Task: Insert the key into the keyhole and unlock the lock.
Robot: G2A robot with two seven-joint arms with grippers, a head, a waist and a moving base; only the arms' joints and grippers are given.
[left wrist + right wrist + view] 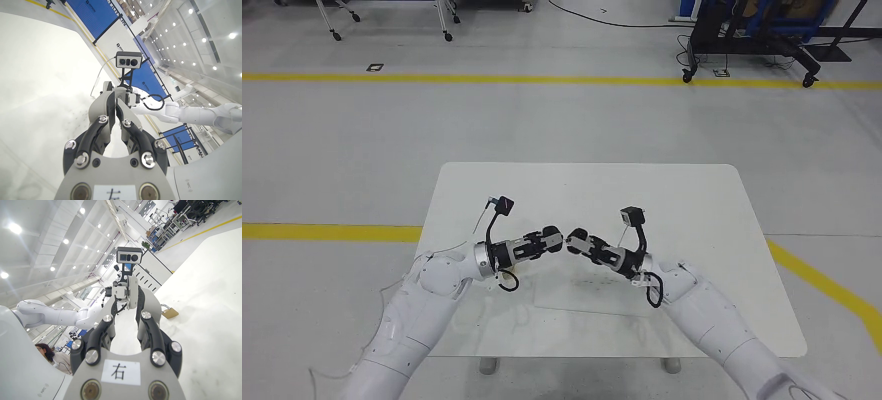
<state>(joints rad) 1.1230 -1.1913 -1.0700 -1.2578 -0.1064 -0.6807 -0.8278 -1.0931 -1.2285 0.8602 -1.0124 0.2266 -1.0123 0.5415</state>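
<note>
Right end effector (126, 300), 右 label (121, 372): fingers spread apart, gripping nothing. Left end effector (115, 103), 左 label (115, 193): pads pressed together, meeting the right tip to tip above mid-surface. Brass padlock (170, 313), silver shackle, lies on the white surface (208, 285) near the left end effector, not touching it.

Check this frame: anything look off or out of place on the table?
Nothing looks spilled or broken. One oddity: the padlock lies flat on the table with nothing holding it. The left gripper and right gripper meet tip to tip in the air above the tabletop, off to one side of the lock.
</note>
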